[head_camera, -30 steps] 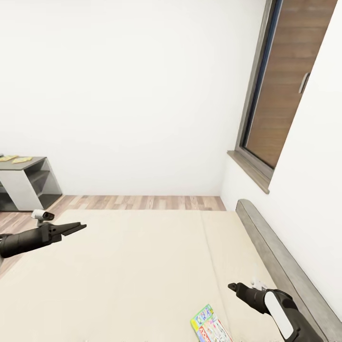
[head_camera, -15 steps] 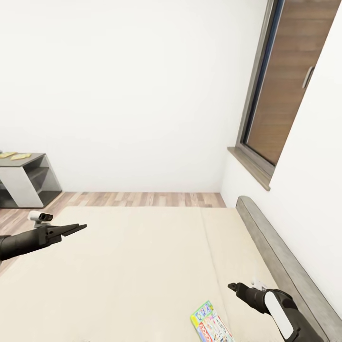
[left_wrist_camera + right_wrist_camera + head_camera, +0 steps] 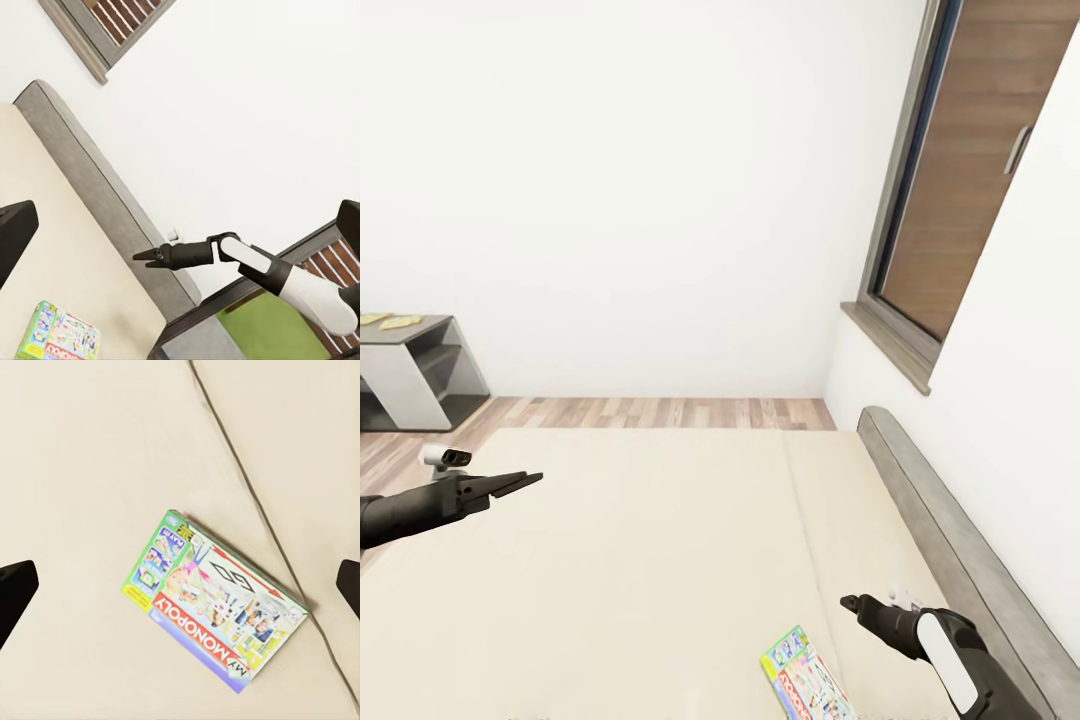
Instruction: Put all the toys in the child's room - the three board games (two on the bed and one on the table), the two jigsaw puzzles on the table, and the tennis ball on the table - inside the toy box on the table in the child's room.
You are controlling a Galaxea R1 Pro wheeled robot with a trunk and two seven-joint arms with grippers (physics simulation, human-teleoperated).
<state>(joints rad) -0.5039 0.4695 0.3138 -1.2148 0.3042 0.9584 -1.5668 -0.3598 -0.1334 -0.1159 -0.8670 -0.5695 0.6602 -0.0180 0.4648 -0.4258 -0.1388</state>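
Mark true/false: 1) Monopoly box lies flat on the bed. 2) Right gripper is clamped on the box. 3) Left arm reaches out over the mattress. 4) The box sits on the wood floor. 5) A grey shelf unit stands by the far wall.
1) True: the Monopoly box lies flat on the bed.
2) False: the right gripper is above the box, apart from it.
3) True: the left gripper is over the mattress.
4) False: it is on the bed.
5) True: the shelf unit is there.
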